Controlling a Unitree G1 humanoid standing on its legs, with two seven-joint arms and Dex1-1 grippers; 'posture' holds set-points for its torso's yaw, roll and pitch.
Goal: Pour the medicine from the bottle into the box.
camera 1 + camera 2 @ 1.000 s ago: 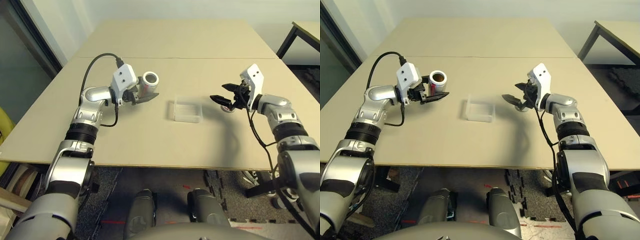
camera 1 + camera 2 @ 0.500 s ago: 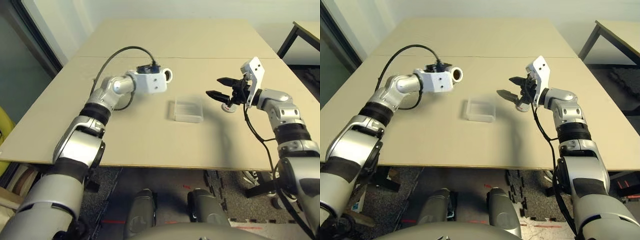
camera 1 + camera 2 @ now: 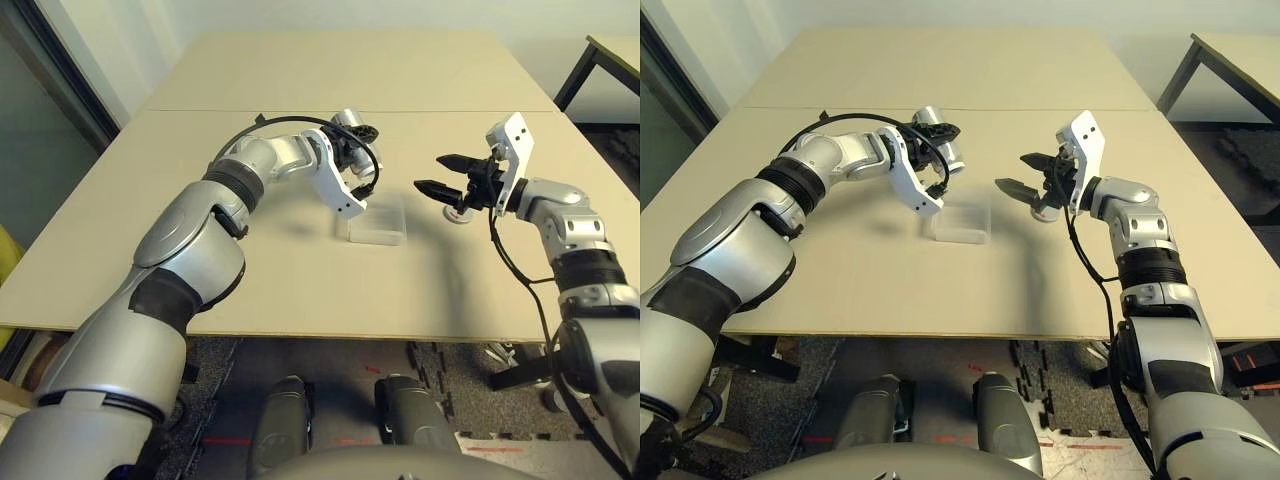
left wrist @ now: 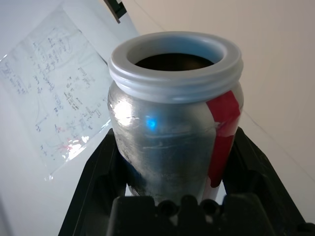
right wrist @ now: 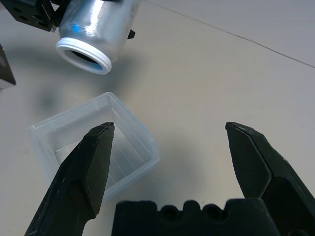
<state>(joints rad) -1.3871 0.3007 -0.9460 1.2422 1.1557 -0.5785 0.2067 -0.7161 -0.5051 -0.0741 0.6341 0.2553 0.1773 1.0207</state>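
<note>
Spanning both head views, the beige table (image 3: 300, 270) carries the whole setup, with a seam line running across it at 12 o'clock of the work area. Left arm reaches far across toward centre so the load sits over the target; left gripper (image 3: 943, 140) is clamped on the bottle (image 4: 172, 123), fingers pressing its two sides, red stripe visible on the label. Bottle is uncapped and tipped, its open mouth (image 5: 83, 55) facing down toward the box, which suits a pour. The box (image 3: 377, 220) rests flat near table centre, lid off, directly below and slightly toward 6 o'clock of the bottle; no contents can be made out in it yet. Right gripper (image 3: 442, 174) hovers at 3 o'clock of the box, fingers spread wide and holding nothing, likely parked clear of the pour. A small round pale object (image 3: 460, 216) lies on the table just under the right gripper, possibly the cap. Judgement: pouring stage, tilt probably needs to increase.
</note>
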